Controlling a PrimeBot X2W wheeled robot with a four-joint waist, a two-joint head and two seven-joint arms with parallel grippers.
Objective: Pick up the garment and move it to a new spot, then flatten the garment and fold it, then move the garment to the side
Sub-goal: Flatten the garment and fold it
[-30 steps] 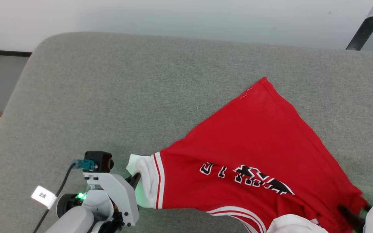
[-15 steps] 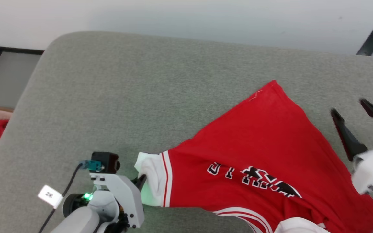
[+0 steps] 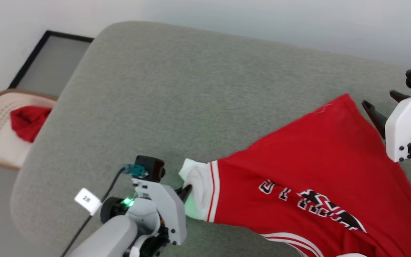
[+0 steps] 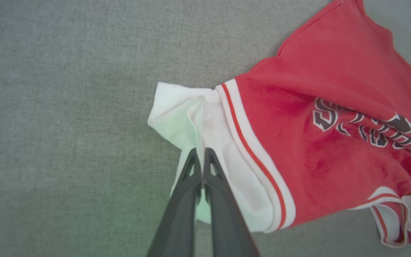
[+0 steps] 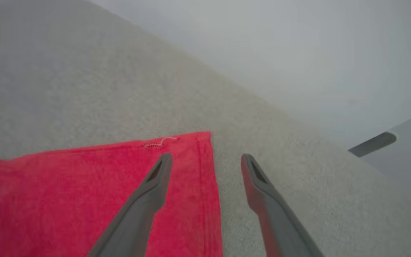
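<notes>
On worktop [image 3: 177, 89], garment [image 3: 298, 160] spread slantwise, one end gripped, other end free.
Long axis from white sleeve [image 4: 191, 117] at near left up to red hem corner [image 5: 200, 141] at far right. That sleeve clamped in shut left gripper [image 4: 201, 151]; right gripper [image 5: 206, 157], jaws wide apart and empty, straddling side edge just short of corner: nearer arm for that grab, probably next. Right wrist view: edge between the jaws, loose thread [image 5: 162, 142] at hem; head view: lettering [image 3: 309, 205] and whole slant instead.
</notes>
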